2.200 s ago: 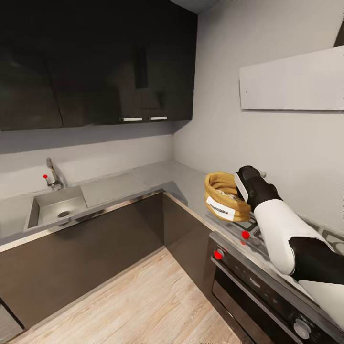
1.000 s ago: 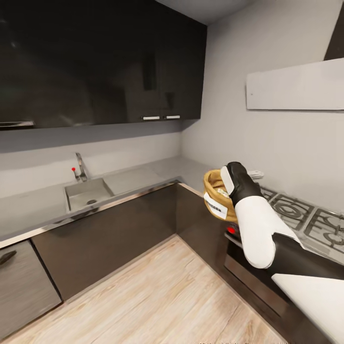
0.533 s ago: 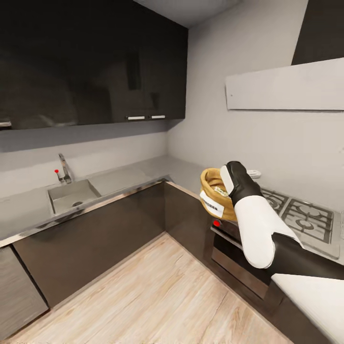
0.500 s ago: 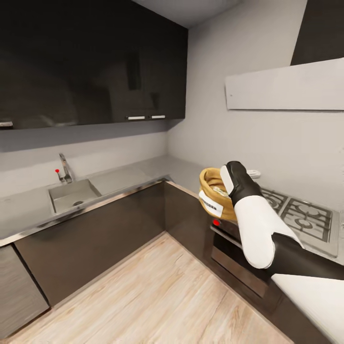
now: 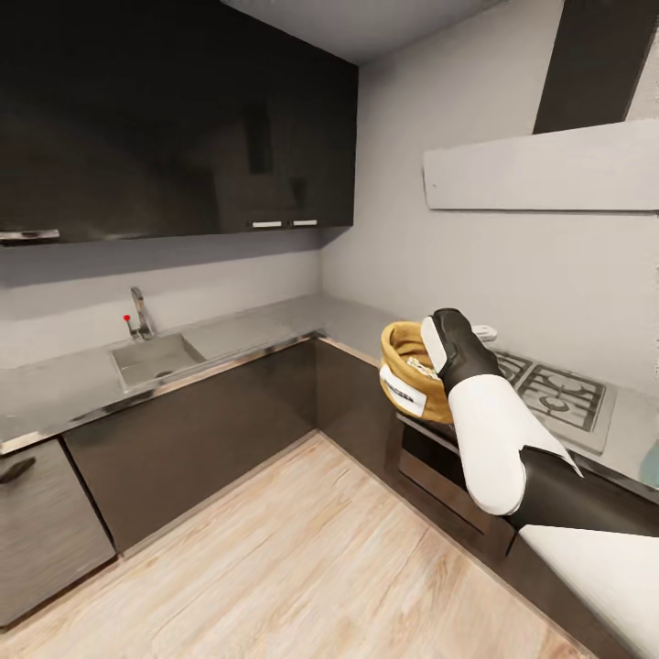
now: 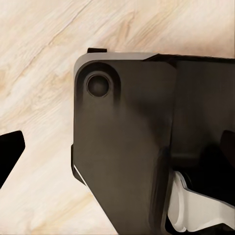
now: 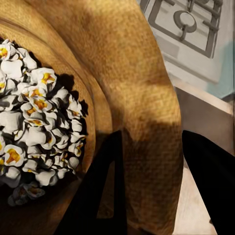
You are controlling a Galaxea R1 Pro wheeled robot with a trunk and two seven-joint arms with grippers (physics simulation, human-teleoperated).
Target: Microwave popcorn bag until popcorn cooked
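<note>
White label (image 5: 403, 391) on the popcorn bag (image 5: 409, 373) front carries dark lettering; too blurred to read. No other text legible.

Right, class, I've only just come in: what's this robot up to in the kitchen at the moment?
The robot's right gripper holds the popcorn bag up in the air, one finger inside the rim and one outside. The bag hangs over the floor in front of the oven, beside the gas hob. White popcorn sits inside the bag.
</note>
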